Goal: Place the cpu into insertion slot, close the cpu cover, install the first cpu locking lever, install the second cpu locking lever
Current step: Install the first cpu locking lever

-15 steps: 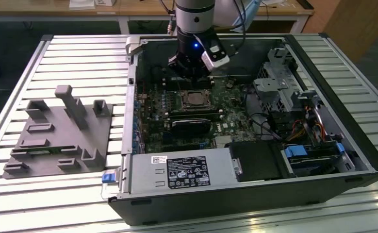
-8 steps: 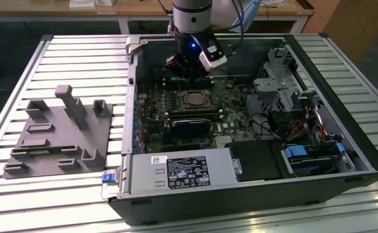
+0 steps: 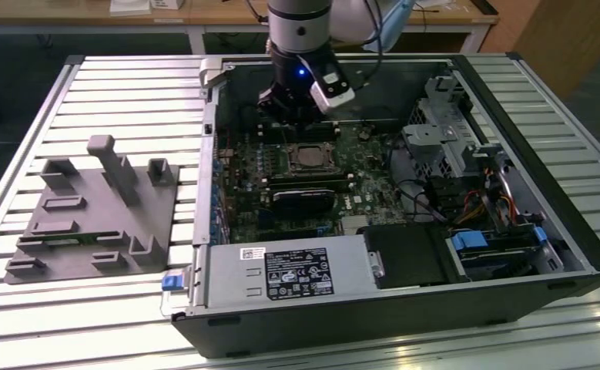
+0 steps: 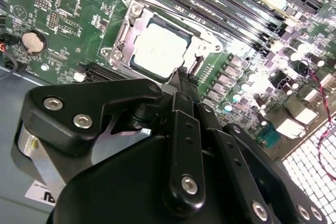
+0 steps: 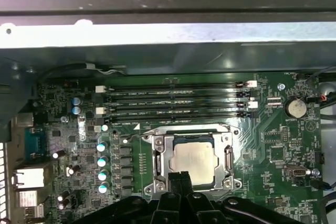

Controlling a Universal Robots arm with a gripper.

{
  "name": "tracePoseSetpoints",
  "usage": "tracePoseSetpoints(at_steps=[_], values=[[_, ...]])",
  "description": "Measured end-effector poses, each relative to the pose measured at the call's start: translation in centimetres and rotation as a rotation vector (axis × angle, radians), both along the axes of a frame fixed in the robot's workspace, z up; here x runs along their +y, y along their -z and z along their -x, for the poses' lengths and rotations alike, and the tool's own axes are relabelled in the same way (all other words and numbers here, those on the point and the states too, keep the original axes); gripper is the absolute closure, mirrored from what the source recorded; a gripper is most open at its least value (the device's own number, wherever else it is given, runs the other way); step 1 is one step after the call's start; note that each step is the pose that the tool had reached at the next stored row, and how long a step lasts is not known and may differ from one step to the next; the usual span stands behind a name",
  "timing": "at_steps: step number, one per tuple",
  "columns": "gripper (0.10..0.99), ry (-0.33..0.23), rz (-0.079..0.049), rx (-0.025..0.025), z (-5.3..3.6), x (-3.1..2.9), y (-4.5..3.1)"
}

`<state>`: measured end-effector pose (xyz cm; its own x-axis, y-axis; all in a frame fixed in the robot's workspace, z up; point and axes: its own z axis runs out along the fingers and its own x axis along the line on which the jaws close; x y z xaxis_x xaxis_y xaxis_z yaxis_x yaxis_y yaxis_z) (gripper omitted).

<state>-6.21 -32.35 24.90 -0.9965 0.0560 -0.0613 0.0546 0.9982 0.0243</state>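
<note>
Presently the gripper (image 5: pixel 179 178) has its two fingers pressed together with nothing visible between them; the tips stand at the edge of the cpu cover (image 5: pixel 156 157), and contact cannot be confirmed.

Status, judged from both wrist views:
- the cpu (image 5: pixel 193 157) lies flat in the insertion slot, its pale metal top showing through the cover's window; step one appears complete;
- the cpu cover lies down around the chip; step two appears complete;
- the two locking levers cannot be made out clearly beside the socket; whether either is latched cannot be told, so these steps are treated as outstanding.

Count, working outward:
- one gripper; one cpu; one cpu cover;
- four long black memory slots (image 5: pixel 173 95), parallel, just beyond the socket;
- one round coin cell (image 5: pixel 295 108) on the motherboard (image 5: pixel 273 145);
- one open computer case (image 3: pixel 382 324);
- one grey fixture plate (image 3: pixel 94 216), well apart at the exterior view's left.
</note>
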Motion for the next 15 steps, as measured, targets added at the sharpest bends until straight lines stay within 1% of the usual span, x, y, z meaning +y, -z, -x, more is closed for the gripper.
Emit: tracePoseSetpoints(at_steps=[5,15], values=[[0.98,0.0,0.0,0.0,0.53,0.0,0.0],[0.98,0.0,0.0,0.0001,2.56,0.0,0.0]])
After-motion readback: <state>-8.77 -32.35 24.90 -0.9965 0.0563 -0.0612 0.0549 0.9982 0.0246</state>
